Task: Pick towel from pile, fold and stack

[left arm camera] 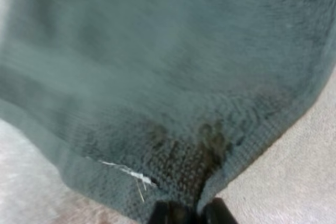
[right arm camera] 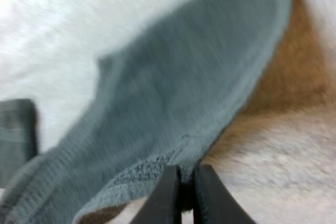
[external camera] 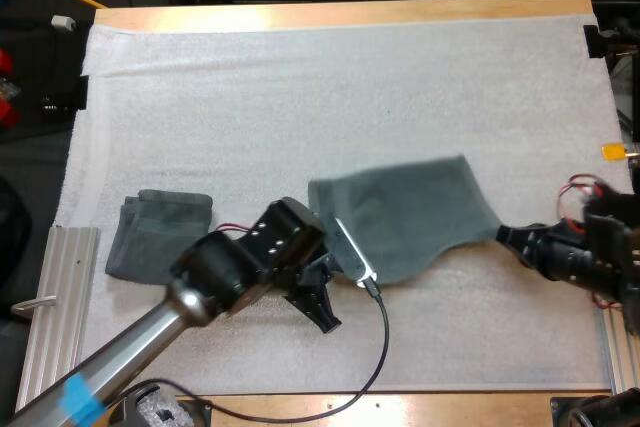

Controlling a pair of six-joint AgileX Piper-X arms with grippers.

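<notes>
A dark grey-green towel (external camera: 410, 215) hangs stretched between my two grippers over the middle of the mat. My left gripper (external camera: 352, 265) is shut on its near left corner; in the left wrist view the towel (left arm camera: 168, 77) spreads away from the black fingertips (left arm camera: 212, 211), which pinch its edge. My right gripper (external camera: 503, 234) is shut on the towel's right corner, and in the right wrist view the towel (right arm camera: 178, 103) runs out from the pinching fingertips (right arm camera: 207, 192). A folded towel (external camera: 158, 235) lies on the mat at the left.
White mat (external camera: 330, 77) covers the wooden table (external camera: 340, 13). A ribbed metal rail (external camera: 58, 307) lies along the mat's left side. The folded towel (right arm camera: 16, 135) shows beyond the held towel in the right wrist view.
</notes>
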